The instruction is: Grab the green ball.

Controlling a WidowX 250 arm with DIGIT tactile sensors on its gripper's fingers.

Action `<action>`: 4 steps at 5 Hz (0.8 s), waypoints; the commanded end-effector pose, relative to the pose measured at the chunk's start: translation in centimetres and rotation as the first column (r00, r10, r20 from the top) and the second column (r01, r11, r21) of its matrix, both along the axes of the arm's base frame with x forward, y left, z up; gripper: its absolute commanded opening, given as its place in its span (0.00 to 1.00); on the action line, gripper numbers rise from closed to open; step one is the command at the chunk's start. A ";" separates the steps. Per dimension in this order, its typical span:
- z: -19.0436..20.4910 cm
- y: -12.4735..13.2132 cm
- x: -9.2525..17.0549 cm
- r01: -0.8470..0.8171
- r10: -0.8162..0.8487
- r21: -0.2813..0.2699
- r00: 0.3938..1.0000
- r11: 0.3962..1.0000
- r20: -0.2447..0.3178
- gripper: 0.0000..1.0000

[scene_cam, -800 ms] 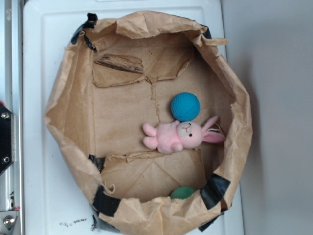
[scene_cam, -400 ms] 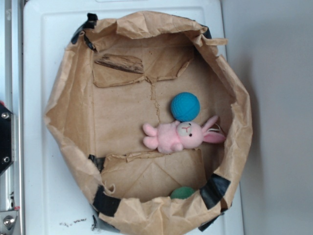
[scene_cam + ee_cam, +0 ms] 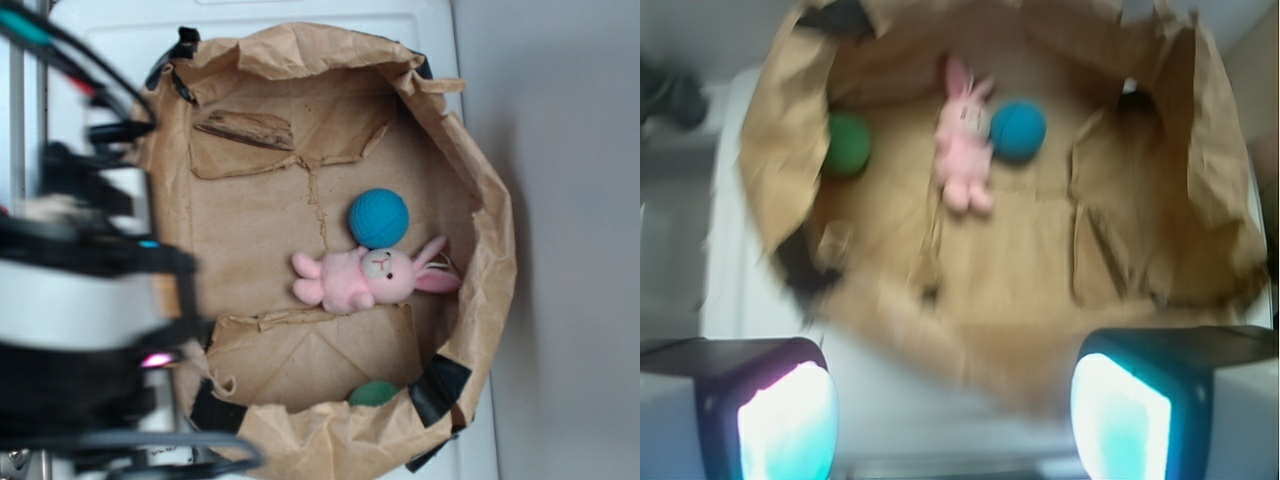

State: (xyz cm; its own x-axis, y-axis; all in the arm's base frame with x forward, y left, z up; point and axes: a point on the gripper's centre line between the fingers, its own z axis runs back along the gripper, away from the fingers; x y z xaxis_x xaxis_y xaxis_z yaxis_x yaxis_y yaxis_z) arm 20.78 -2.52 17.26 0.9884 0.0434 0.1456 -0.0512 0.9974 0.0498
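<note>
Since the earlier frames my arm (image 3: 90,300) is sweeping into the exterior view from the left, a dark motion-smeared mass now covering the left rim of the paper bag (image 3: 480,200); a moment ago that side was showing only the white tray (image 3: 120,30) and the bag. Nothing inside the bag is shifting.

On the wrist camera I am seeing the pincer (image 3: 955,405) standing wide, its two pads glowing at the bottom corners of the frame, the left fingertip (image 3: 785,420) and the other pad well apart with nothing between them. It is hanging over the near edge of the bag, not yet over the floor of it.

From the pincer, the green ball (image 3: 847,143) is lying ahead and off to the left, tucked against the bag's crumpled wall. In the exterior view the same ball (image 3: 373,393) is showing only partly, half hidden behind the folded rim beside a strip of black tape (image 3: 440,385).

Straight ahead of the pincer the pink bunny (image 3: 962,135) is lying stretched out on the bag floor, and just to its right the blue ball (image 3: 1018,130) is sitting close beside it, whether touching I cannot tell. The wrist picture is blurring with motion.
</note>
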 end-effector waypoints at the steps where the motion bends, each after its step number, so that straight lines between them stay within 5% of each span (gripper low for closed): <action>1: 0.5 1.0 3.2 0.110 -0.105 -0.080 0.993 0.991 0.055 1.00; 2: 0.9 2.9 2.3 0.240 -0.235 -0.111 0.970 0.964 0.063 1.00; 4: 0.9 2.9 2.3 0.240 -0.235 -0.111 0.970 0.964 0.063 1.00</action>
